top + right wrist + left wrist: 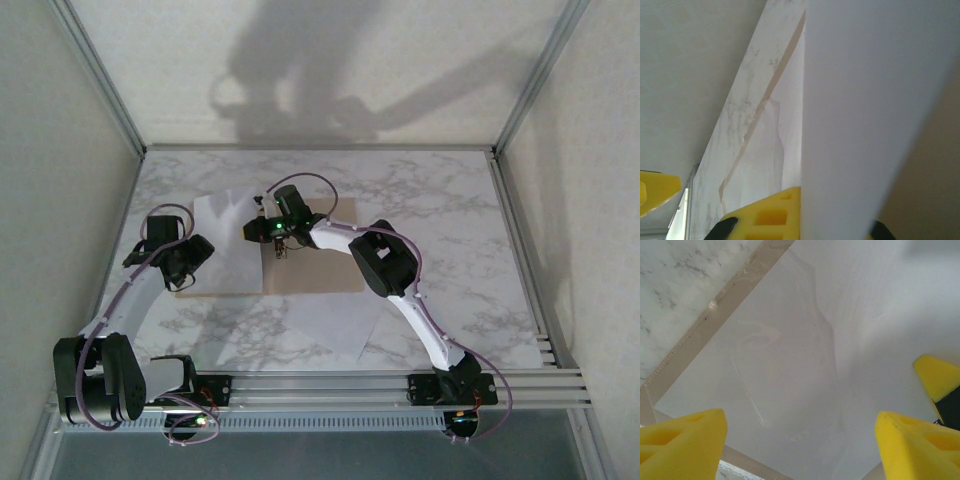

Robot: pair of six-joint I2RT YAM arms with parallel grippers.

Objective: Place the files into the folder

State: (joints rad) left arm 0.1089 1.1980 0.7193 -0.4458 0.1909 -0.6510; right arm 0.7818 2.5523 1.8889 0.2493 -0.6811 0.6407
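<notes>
The tan folder (322, 268) lies open on the marble table. One of the files, a white sheet (228, 245), covers the folder's left half; it shows large in the left wrist view (790, 350) and in the right wrist view (870, 110). My right gripper (266, 232) is shut on that sheet's right edge near the crease, one yellow finger (769, 215) pressed against the paper. At the folder's left edge my left gripper (188, 262) stands open over the sheet (800, 452), holding nothing. Another white sheet (335, 322) lies in front of the folder.
A tan strip of the folder's border (730, 290) shows beside the marble (675, 280). Grey walls and metal posts close in the table on three sides. The rail with the arm bases (320, 385) runs along the near edge.
</notes>
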